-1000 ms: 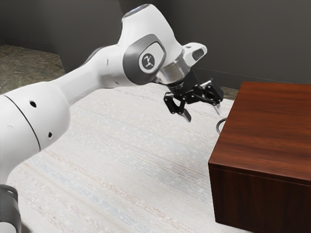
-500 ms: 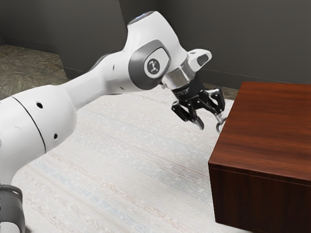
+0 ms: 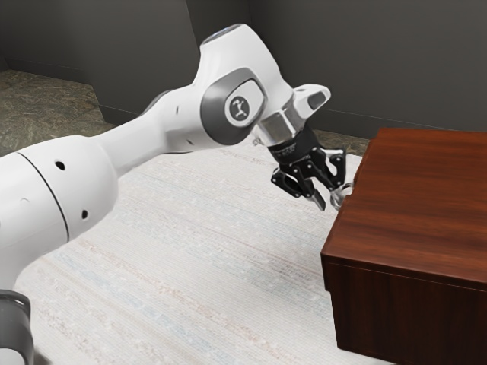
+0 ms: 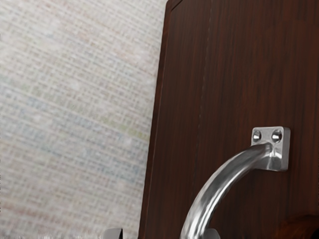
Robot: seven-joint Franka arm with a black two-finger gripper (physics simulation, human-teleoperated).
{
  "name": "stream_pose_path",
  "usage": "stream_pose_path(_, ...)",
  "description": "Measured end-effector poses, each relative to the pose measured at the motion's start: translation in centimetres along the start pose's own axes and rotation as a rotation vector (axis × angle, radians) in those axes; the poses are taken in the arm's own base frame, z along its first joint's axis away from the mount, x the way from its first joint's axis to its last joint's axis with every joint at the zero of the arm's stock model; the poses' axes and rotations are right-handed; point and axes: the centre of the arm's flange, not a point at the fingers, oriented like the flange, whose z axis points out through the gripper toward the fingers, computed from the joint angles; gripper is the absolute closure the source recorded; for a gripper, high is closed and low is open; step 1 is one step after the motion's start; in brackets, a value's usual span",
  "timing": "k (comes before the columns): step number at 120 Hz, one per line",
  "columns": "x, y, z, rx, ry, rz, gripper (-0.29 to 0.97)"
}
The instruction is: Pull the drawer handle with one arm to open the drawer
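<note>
The tool [image 3: 329, 196] stands open around the curved metal drawer handle [image 4: 223, 185] (a gap shows beside one finger), close against the dark wooden drawer front [image 4: 224, 74].

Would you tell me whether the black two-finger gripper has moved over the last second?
Yes. The black two-finger gripper has moved toward the exterior view's right and downward, up to the dark wooden cabinet, reaching its curved metal handle.

Arm [image 3: 152, 141] extended toward exterior view's right, wrist tipped downward, tool [image 3: 328, 199] fingers apart, pointing down.
</note>
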Motion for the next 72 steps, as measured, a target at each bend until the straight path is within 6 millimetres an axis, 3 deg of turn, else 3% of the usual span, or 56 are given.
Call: stream_pose_path(72, 0.0, -2.0, -1.8, -0.001, 0.008, -0.010, 0.65)
